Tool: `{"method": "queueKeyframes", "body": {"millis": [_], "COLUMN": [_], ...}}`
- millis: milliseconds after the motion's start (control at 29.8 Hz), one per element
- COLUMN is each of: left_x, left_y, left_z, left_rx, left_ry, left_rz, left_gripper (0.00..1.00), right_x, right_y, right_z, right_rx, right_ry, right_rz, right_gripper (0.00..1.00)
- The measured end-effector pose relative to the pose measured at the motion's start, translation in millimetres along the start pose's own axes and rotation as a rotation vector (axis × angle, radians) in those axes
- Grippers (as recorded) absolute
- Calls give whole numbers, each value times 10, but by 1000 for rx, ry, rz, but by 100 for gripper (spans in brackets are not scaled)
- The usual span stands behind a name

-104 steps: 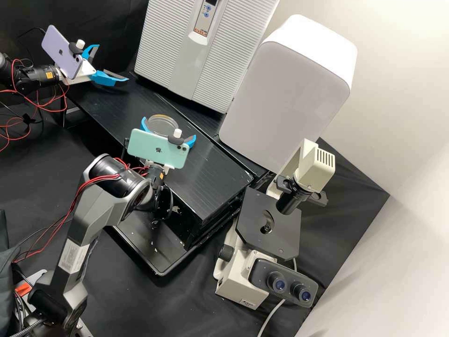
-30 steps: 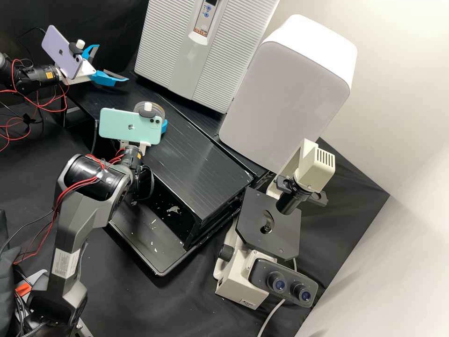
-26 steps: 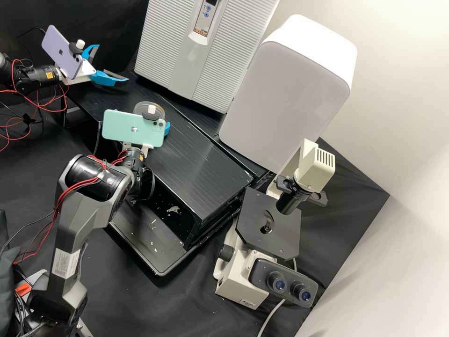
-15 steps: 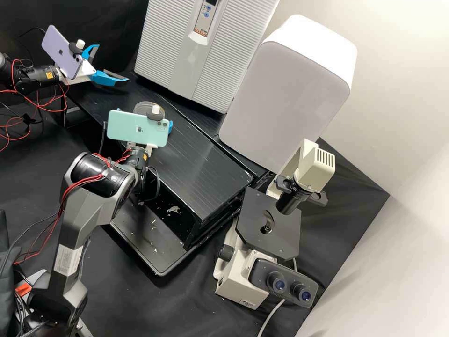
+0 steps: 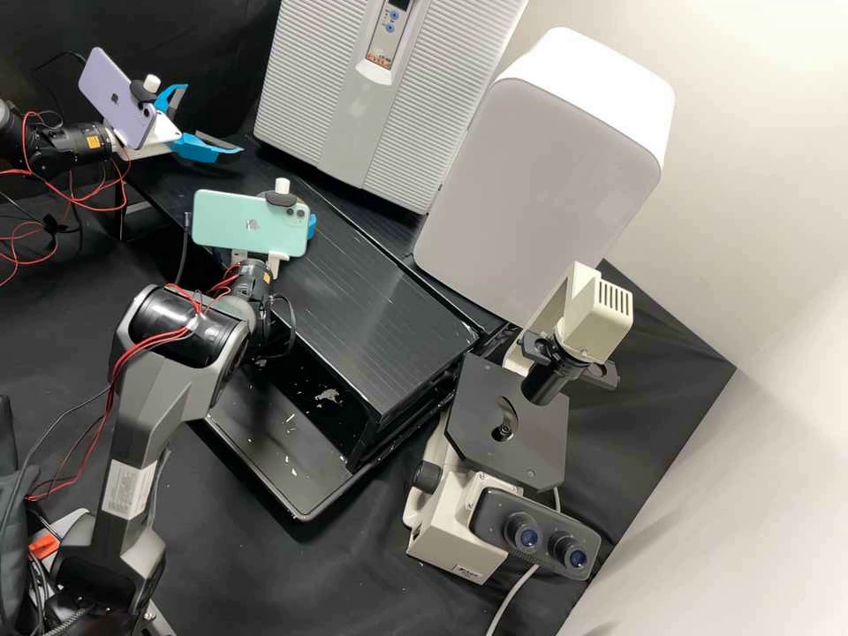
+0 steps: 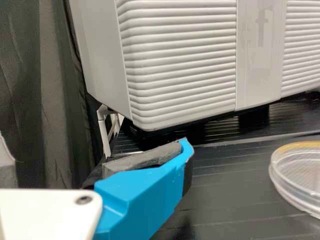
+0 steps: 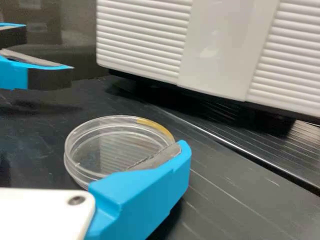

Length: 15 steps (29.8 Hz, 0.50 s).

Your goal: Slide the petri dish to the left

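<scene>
Petri dish (image 7: 117, 147), clear, round and plastic, lies on the black ribbed bench (image 5: 371, 309) before the white ribbed appliance (image 7: 210, 45), the released right pincer (image 7: 145, 170) touching its rim, the left pincer (image 5: 208, 119) released well apart.

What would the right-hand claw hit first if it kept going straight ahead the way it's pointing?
The petri dish, lying right in front of it; beyond that, probably the ribbed white machine, though depth is unclear.

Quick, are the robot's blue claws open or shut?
Left gripper: open, holding nothing.
Right gripper: open, one finger against the clear round plastic petri dish.
</scene>
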Motion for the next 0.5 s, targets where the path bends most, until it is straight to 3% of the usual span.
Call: {"method": "queueKeyframes", "body": {"millis": [335,436,503], "left_x": [0,0,0], "left_y": [0,0,0], "left_z": [0,0,0], "left_rx": [0,0,0], "left_ry": [0,0,0], "left_rz": [0,0,0], "left_gripper": [100,100,100], "right_x": [-55,-119,-176], "right_y": [-33,-32,-32], "right_z": [-40,-37,-26], "right_rx": [-18,-28,-27], "right_ry": [4,-13,-50], "right_rz": [-5,10,43], "right_gripper": [100,100,100]}}
